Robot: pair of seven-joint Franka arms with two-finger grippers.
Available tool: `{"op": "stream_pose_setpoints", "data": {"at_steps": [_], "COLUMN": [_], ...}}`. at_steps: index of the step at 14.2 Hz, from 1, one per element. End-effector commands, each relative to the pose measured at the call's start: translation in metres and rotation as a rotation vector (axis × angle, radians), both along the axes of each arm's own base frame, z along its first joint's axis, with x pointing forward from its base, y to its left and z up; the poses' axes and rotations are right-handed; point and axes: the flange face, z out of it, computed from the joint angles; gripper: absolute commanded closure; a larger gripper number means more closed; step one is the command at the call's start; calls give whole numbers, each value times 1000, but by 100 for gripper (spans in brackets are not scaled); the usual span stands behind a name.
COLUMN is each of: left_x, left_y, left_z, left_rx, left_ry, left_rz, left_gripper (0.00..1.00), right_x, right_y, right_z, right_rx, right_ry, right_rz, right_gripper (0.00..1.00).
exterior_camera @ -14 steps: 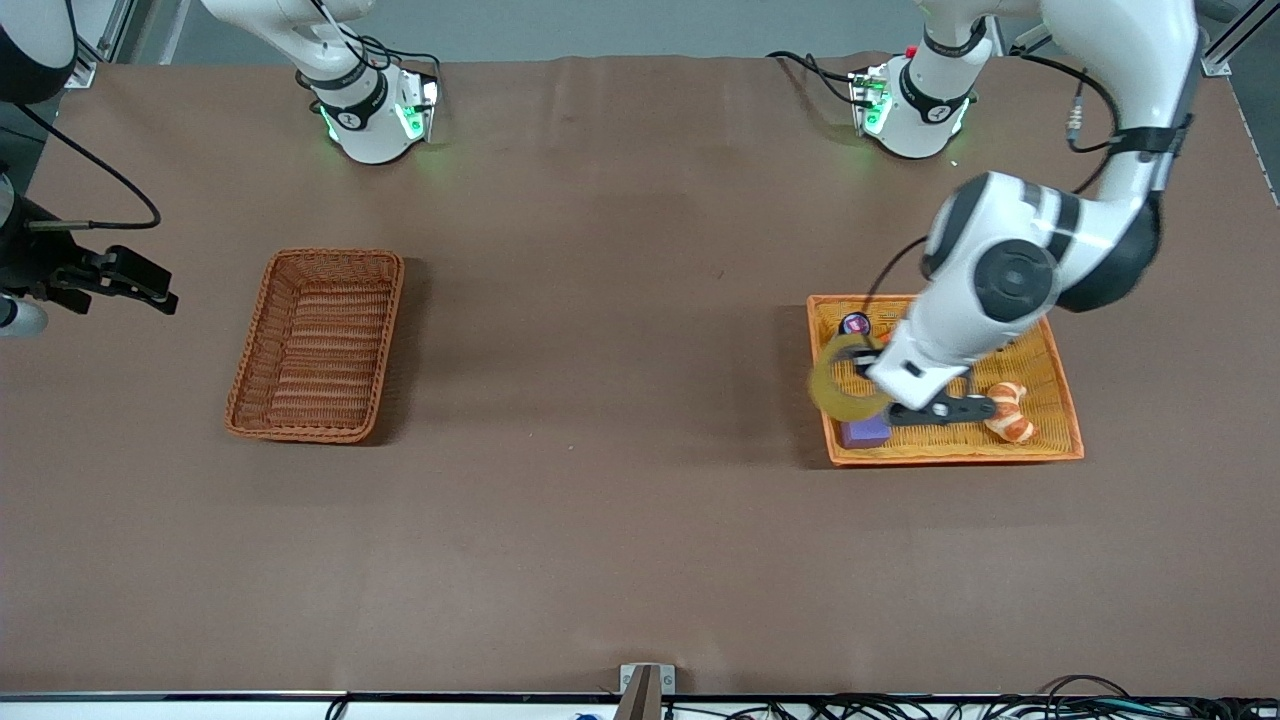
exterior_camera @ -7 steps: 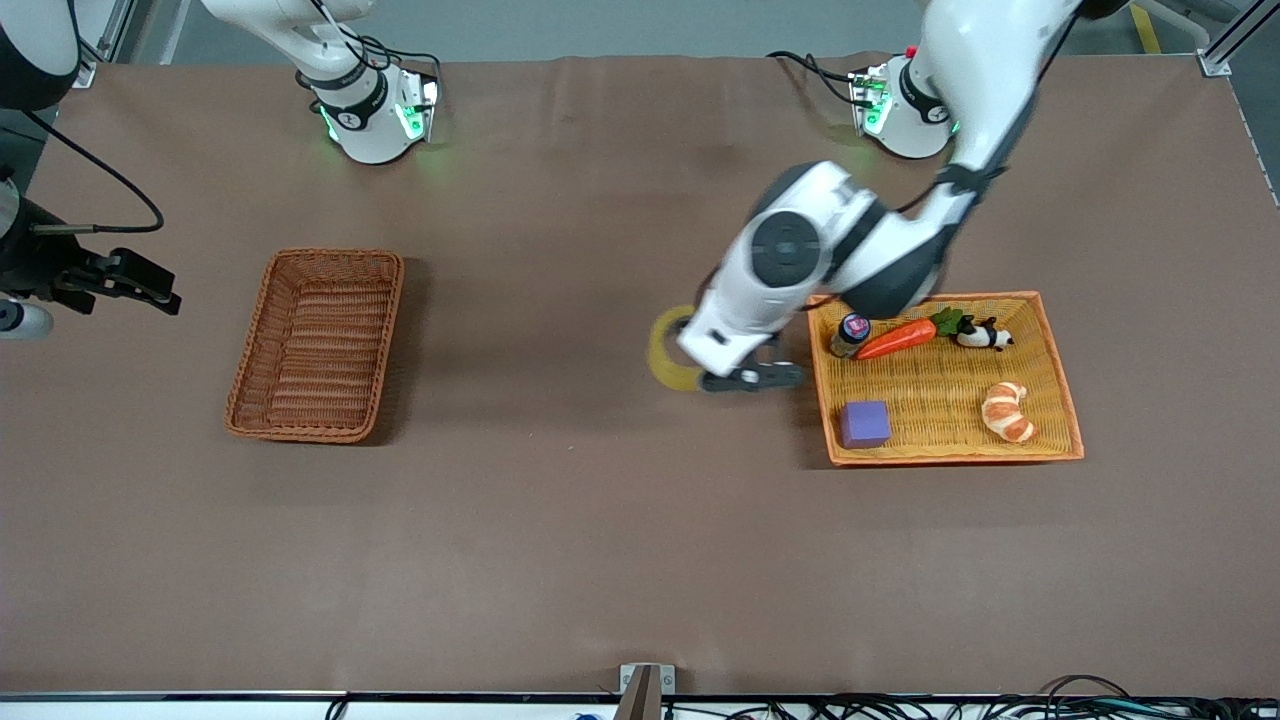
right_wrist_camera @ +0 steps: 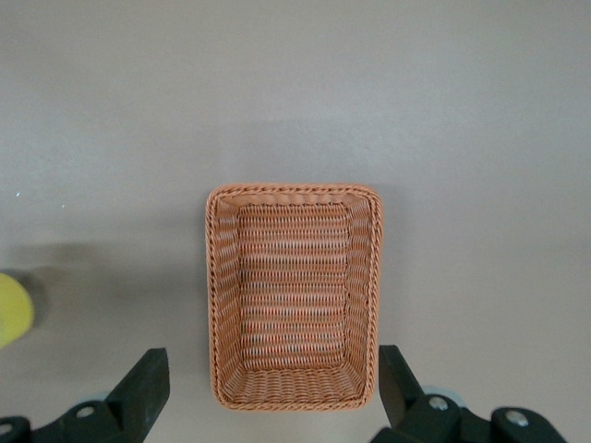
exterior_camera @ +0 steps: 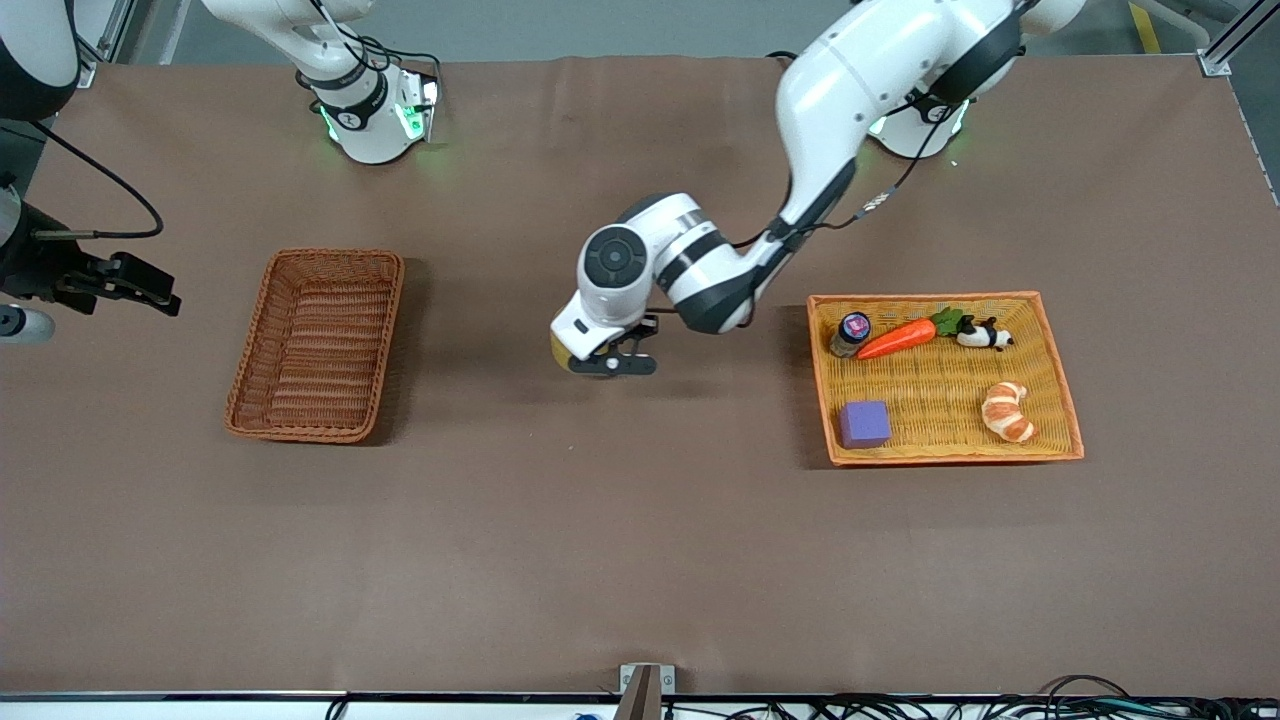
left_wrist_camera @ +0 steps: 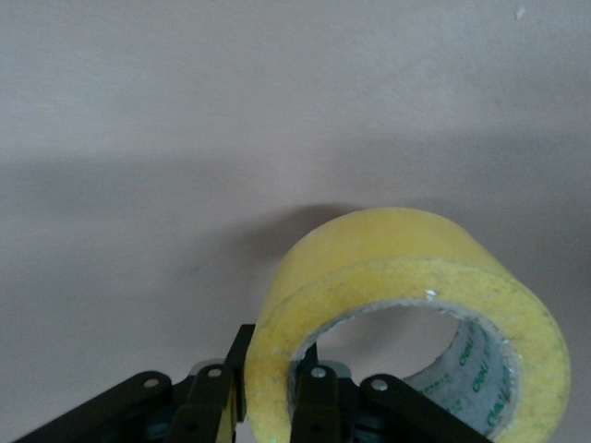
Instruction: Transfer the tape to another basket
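Note:
The tape (exterior_camera: 561,351) is a yellowish roll held by my left gripper (exterior_camera: 603,361) above the bare table, between the orange tray and the basket. In the left wrist view the fingers are clamped on the wall of the tape (left_wrist_camera: 406,277), one inside the ring and one outside, at my left gripper (left_wrist_camera: 268,397). The reddish-brown wicker basket (exterior_camera: 318,343) sits empty toward the right arm's end. My right gripper (exterior_camera: 150,290) waits at that end of the table, open and empty. The right wrist view shows the basket (right_wrist_camera: 294,295) between its spread fingers (right_wrist_camera: 148,388), with the tape (right_wrist_camera: 14,309) at the edge.
The flat orange tray (exterior_camera: 945,455) lies toward the left arm's end. It holds a purple cube (exterior_camera: 865,423), a croissant (exterior_camera: 1006,411), a carrot (exterior_camera: 900,338), a small jar (exterior_camera: 852,330) and a panda toy (exterior_camera: 985,336).
My left gripper has carried the tape down from over the orange tray and across the table toward the basket. The right arm has barely moved.

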Motion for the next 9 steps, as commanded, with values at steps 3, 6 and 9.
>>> {"op": "stream_pose_setpoints", "data": {"at_steps": [3, 6, 9], "left_x": [7, 25, 55], "left_y": [-13, -2, 49], "left_z": [-11, 36, 104], "left_rx": [-24, -49, 16], "left_ry": [-29, -59, -62], "left_rz": [-2, 42, 89], "left_gripper": [52, 4, 0], "right_x": [-1, -1, -4], "right_y": [5, 8, 65], "right_z": [-7, -22, -60], "right_rx": [18, 20, 24], "right_ry": [-6, 8, 26], "right_rz": [18, 20, 106], "right_gripper": [0, 0, 0]}}
